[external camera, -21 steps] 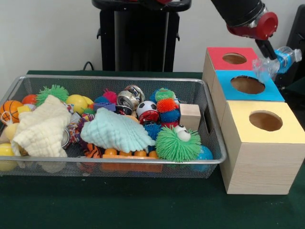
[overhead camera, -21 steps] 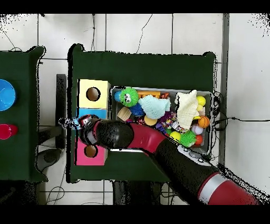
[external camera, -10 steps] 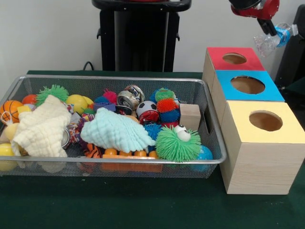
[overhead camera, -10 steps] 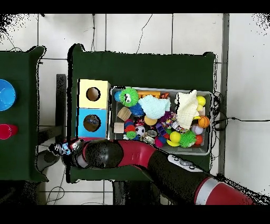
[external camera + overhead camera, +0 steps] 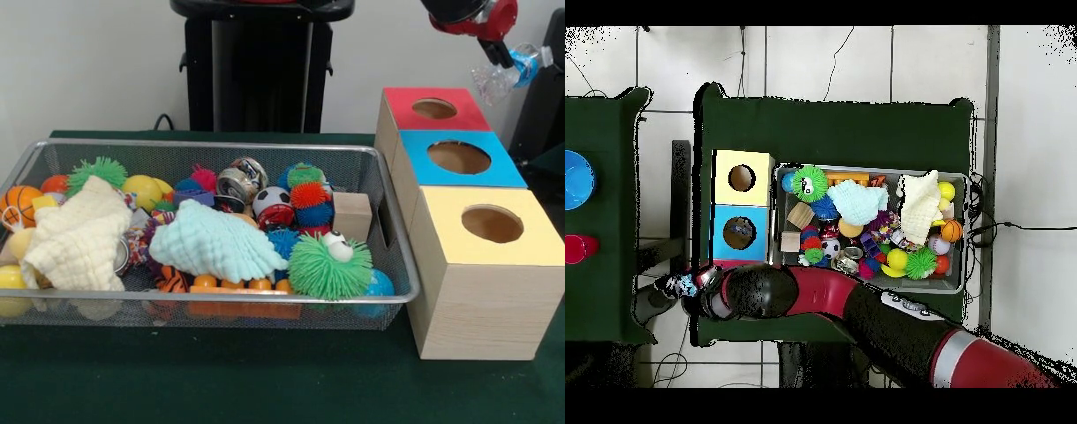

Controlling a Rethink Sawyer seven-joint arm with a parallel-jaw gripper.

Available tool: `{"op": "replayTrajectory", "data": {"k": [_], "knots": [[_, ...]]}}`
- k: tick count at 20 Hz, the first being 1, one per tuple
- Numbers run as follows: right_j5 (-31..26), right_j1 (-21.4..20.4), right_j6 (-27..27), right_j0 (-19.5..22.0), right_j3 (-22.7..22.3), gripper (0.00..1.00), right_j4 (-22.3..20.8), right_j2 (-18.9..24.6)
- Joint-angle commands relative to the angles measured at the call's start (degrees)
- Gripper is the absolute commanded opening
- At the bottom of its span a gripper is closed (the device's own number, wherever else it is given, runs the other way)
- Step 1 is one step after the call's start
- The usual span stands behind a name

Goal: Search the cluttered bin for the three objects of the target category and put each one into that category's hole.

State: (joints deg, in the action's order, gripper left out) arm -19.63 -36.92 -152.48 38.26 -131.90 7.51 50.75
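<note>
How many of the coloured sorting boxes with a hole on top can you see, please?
3, in a row beside the bin: red box farthest, blue box in the middle, yellow box nearest.

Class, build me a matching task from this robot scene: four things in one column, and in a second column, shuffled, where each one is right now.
Things:
1. plastic bottle
2. green spiky ball with eyes
3. basketball toy
4. yellow-topped box

Places:
A. at one end of the wire bin, farthest from the boxes
B. in the gripper, up above the boxes
C. on the table beside the bin, nearest the front camera in the row of boxes
D. in the bin's front corner nearest the boxes

Pairs: 1-B, 2-D, 3-A, 4-C
</note>
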Motion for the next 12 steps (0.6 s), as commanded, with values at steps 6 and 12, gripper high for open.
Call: {"op": "replayTrajectory", "data": {"k": [6,12], "knots": [[-10.00,0.18,2.70,-1.16,13.16,0.00,0.48,-4.54],[-11.27,2.16,5.64,-1.83,17.04,0.00,-2.86,-6.80]]}}
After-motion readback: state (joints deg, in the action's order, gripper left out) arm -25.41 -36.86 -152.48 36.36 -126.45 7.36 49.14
